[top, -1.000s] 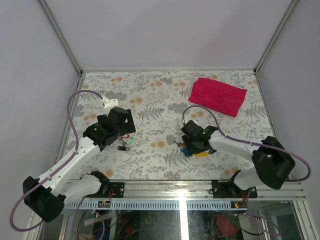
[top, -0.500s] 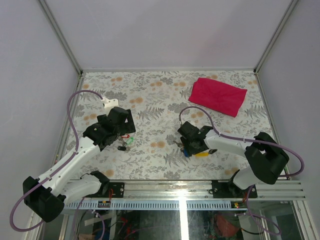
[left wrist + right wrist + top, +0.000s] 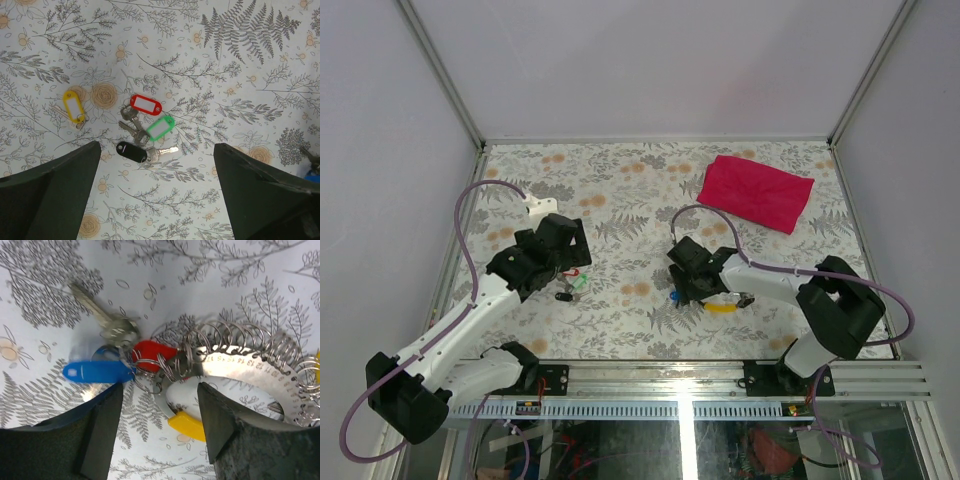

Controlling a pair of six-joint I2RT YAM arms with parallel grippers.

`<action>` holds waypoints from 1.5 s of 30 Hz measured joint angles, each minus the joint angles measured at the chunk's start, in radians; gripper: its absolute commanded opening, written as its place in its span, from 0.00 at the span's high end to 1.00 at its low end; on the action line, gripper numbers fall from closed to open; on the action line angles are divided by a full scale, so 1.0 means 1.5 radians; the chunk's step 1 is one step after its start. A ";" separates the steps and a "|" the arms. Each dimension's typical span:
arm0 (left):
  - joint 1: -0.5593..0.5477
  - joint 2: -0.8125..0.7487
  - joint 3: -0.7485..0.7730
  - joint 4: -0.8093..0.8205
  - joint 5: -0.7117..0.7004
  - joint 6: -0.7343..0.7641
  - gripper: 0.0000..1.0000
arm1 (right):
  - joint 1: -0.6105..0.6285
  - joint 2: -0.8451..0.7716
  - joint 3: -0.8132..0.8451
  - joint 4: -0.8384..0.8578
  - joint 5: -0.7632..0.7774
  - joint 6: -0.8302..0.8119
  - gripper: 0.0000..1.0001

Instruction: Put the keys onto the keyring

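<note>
The keys lie in a small cluster on the floral table: a red tag, a green tag and a black tag, each with a metal key. They show in the top view too. My left gripper is open above them, just short of the cluster, and holds nothing. The keyring is a silvery ring with wire coils, bundled with a blue tag, a red tag and a yellow piece. My right gripper is open, its fingers straddling the ring's edge, and shows in the top view.
A loose key with a yellow tag lies left of the cluster. The big red cloth lies at the back right. White walls with metal rails bound the table on three sides.
My right gripper has moved left and slightly away from the base, and the blue tag end of the keyring has shifted left with it. The left arm has not moved.
</note>
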 measured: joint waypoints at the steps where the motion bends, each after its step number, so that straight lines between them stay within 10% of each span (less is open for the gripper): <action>1: -0.001 0.000 0.000 0.000 0.000 0.000 0.00 | 0.000 0.004 0.003 0.006 0.000 0.004 0.27; 15: -0.003 0.007 0.000 0.000 0.000 0.000 0.00 | 0.000 -0.029 -0.034 0.043 0.002 0.051 0.24; 45: -0.004 0.007 0.000 0.000 0.000 0.000 0.00 | 0.042 -0.020 -0.037 0.100 -0.071 0.061 0.62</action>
